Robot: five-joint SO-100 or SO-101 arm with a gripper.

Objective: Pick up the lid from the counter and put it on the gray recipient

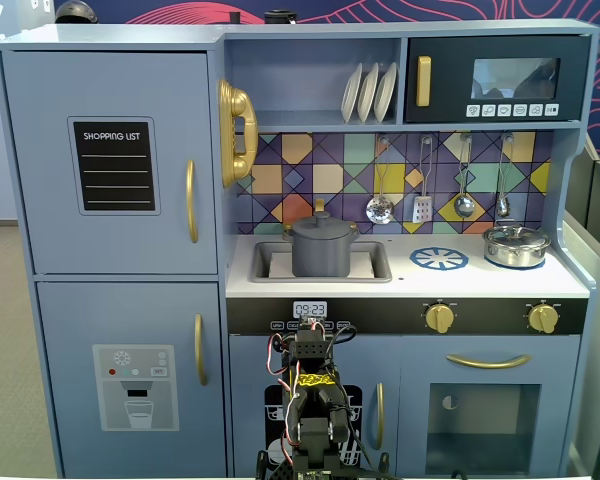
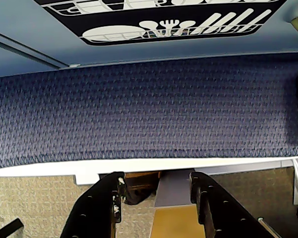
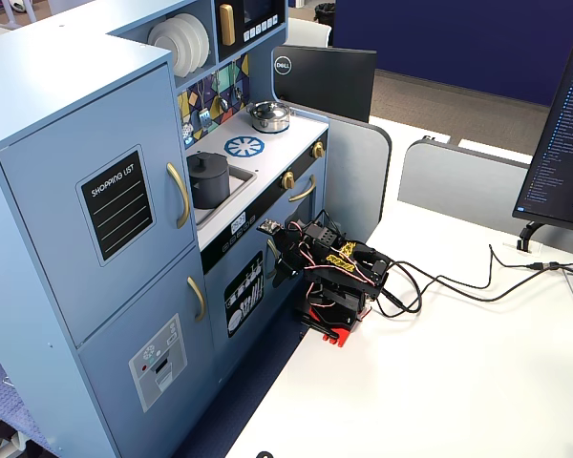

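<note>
Your toy kitchen (image 1: 110, 160) fills the front fixed view; the gray pot (image 1: 322, 247) stands in its sink (image 1: 370, 272) with the lid (image 1: 321, 223) already seated on top, nothing loose on the counter. The arm (image 3: 336, 277) sits folded low below, its gripper (image 2: 156, 191) spread and empty. You likely only need to check that the lid sits level.

Toy kitchen (image 1: 110, 160): shiny silver pot (image 1: 516, 245) on counter right, just beside blue burner print (image 1: 439, 259). Three white plates (image 1: 369, 91) upright on shelf, utensils (image 1: 420, 185) hanging on backsplash. Dell monitor (image 3: 325, 81) behind the kitchen.
</note>
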